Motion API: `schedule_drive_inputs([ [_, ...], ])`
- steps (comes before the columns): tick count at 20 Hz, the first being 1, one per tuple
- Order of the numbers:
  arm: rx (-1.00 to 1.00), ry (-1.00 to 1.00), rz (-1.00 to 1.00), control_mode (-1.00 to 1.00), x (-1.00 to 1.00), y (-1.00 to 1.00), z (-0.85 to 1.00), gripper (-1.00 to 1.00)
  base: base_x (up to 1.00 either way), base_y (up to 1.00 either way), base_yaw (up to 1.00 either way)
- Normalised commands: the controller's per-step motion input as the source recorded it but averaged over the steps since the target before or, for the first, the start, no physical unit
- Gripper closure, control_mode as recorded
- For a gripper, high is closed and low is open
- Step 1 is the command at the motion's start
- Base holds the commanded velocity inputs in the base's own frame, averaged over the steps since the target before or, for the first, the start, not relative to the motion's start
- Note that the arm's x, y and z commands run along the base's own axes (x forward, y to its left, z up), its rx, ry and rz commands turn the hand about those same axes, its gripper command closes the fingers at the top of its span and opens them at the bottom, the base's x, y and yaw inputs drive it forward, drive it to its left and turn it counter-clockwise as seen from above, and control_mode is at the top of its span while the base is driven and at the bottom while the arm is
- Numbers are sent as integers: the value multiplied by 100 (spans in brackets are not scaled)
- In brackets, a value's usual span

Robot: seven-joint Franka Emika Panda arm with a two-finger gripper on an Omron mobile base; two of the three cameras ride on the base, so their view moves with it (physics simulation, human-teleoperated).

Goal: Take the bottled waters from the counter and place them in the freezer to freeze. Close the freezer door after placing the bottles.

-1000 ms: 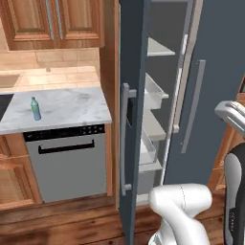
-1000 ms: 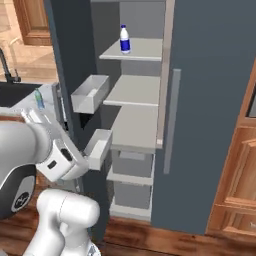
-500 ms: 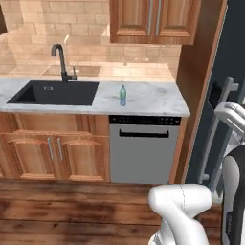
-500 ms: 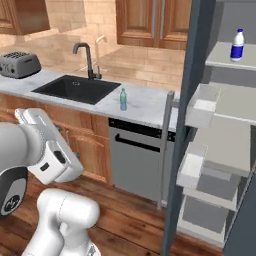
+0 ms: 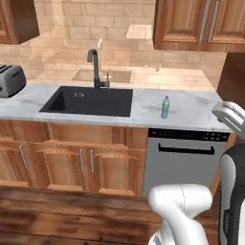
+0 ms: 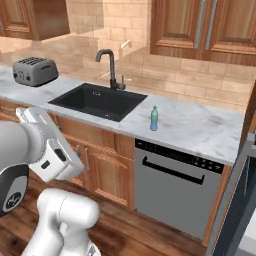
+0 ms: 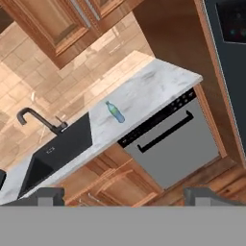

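Bottle: the pale blue bottle with green cap [image 5: 165, 107] [image 6: 154, 118] [image 7: 115, 112] stood upright on the marble counter [image 5: 191, 112] [image 6: 195, 127] [image 7: 144, 93], above the grey dishwasher [image 5: 184, 160] [image 6: 172, 190] [image 7: 173, 144] and right of the black sink [image 5: 88, 100] [image 6: 100, 100] [image 7: 55, 153].
Around it: a dark faucet [image 5: 94, 67] [image 6: 111, 67] [image 7: 38, 120] rose behind the sink; a toaster [image 5: 10, 80] [image 6: 35, 71] sat well apart at the counter's far left; wooden wall cabinets [image 5: 198, 24] [image 6: 205, 25] hung above.
In the way: bare counter lay all round the bottle.
Gripper: the gripper [image 7: 124, 194] had its fingers spread wide, pinching nothing, well apart from the bottle.
Freezer door: a dark edge [image 6: 235, 210] showed at lower right of the right base view.
Change: both base views had swung from the open freezer shelves to face the sink and dishwasher; the bottle kept its place on the counter.
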Motion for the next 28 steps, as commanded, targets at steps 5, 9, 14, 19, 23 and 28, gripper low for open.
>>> schedule_drive_inputs([
  [5,0,0,0,100,0,0,0,-100,100,-1,-38],
  [9,0,0,0,100,0,0,0,-100,95,-8,-35],
  [14,0,0,0,100,0,0,0,-100,92,-5,-21],
  [19,0,0,0,100,0,0,0,-100,44,27,-1],
  [23,0,0,0,100,0,0,0,-100,2,0,1],
  [28,0,0,0,100,0,0,0,-100,0,1,2],
])
